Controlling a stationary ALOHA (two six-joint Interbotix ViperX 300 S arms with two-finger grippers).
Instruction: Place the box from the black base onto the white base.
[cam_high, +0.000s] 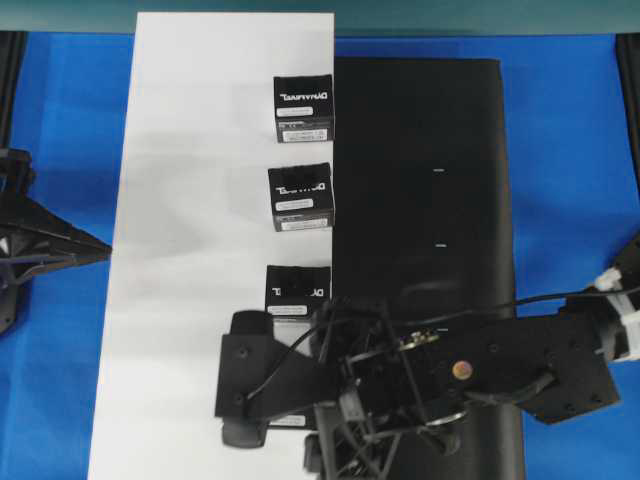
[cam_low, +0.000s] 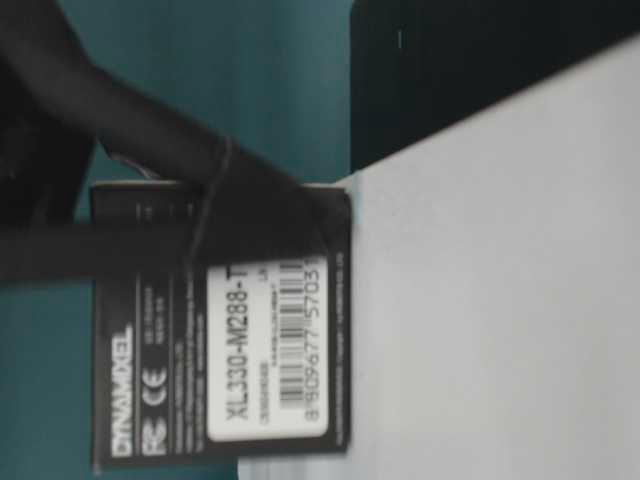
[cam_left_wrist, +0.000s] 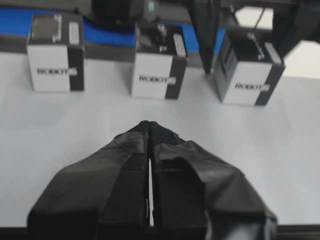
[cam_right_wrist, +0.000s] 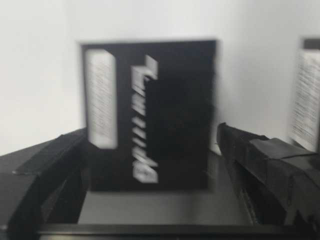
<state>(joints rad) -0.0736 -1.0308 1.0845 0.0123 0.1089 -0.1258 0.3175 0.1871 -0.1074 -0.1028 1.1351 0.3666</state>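
The box (cam_right_wrist: 150, 115), a black carton with white lettering and a white label, stands on the white base (cam_high: 180, 250) near its front right edge. It fills the table-level view (cam_low: 230, 350). In the overhead view my right gripper (cam_high: 252, 385) reaches across over it and hides most of it. In the right wrist view the right gripper (cam_right_wrist: 150, 150) is open astride the box, with a gap showing at the right finger (cam_right_wrist: 255, 155). The black base (cam_high: 430, 200) carries no box that I can see. My left gripper (cam_left_wrist: 150, 126) is shut and empty, raised beside the white base.
Three like boxes stand in a row along the white base's right edge (cam_high: 303, 108), (cam_high: 301, 197), (cam_high: 297, 292). Two of them also show in the left wrist view (cam_left_wrist: 55, 60), (cam_left_wrist: 157, 65), (cam_left_wrist: 247, 70). The left arm (cam_high: 30, 240) sits at the far left over the blue tabletop (cam_high: 60, 120).
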